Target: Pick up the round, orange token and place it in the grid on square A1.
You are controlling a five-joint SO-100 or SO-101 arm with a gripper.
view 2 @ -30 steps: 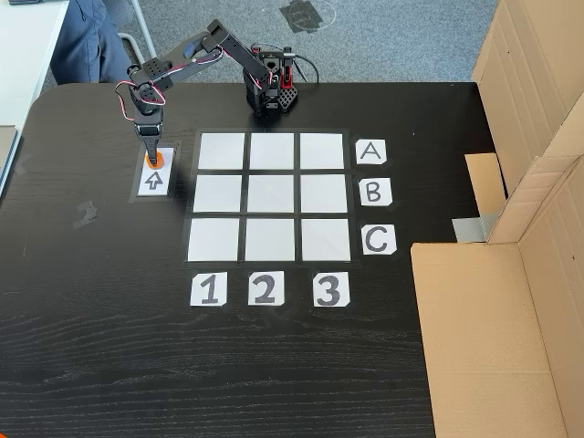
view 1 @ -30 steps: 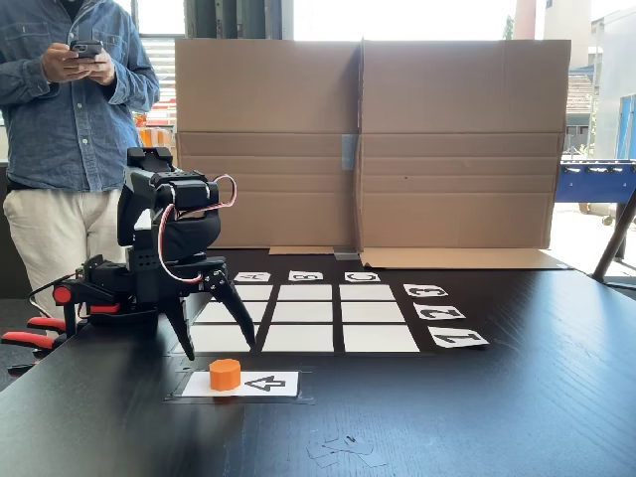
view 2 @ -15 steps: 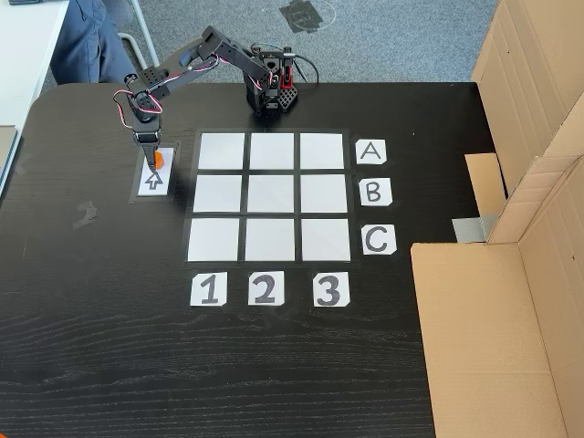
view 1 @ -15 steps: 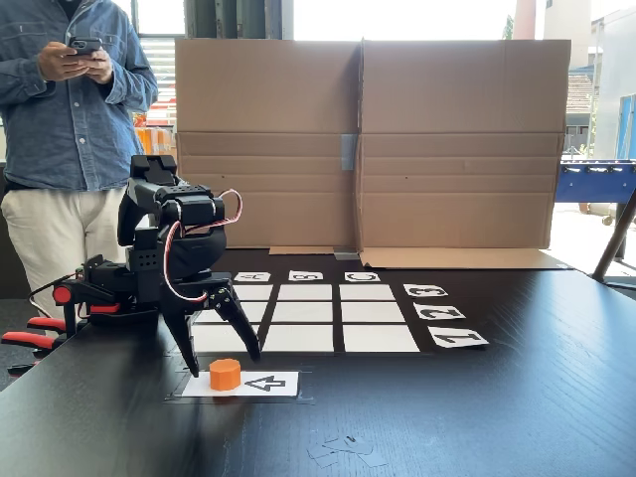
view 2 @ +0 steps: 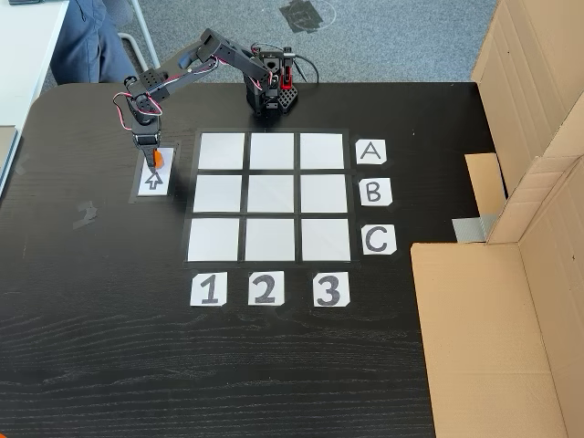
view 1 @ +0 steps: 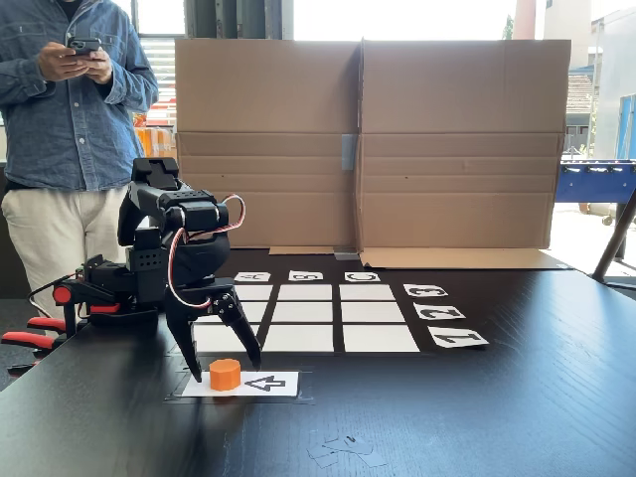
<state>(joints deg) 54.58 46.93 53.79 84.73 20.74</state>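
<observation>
- Nearest in the low fixed view, the token (view 1: 225, 374) sits on the white arrow card (view 1: 266, 384), at the card's left end, with the arrow's head pointing at it.
- The gripper (view 1: 226, 373) straddles the token from above, jaws spread wide; one fingertip stands left of the token and the other right of it, and I cannot tell whether either touches.
- In the high fixed view, the gripper (view 2: 151, 165) hangs over the far end of the arrow card (view 2: 154, 182), with a sliver of the orange token (view 2: 158, 158) peeping out beside it.
- Just behind the card lies the grid (view 1: 303, 313), nine white cells on the black table (view 1: 497, 397).
- Square A1 (view 2: 222, 151) is bare; in the high view it is the cell nearest the token, just right of the card's far end.
- The labels A, B, C run down the right side of the grid (view 2: 270, 196) in that view, and 1, 2, 3 along its near edge.
- The arm's base (view 2: 271, 87) stands at the far table edge.
- Farther back, cardboard panels (view 1: 368, 144) wall the table.
- A person (view 1: 75, 129) in a denim shirt stands at the left, holding a phone (view 1: 85, 46).
</observation>
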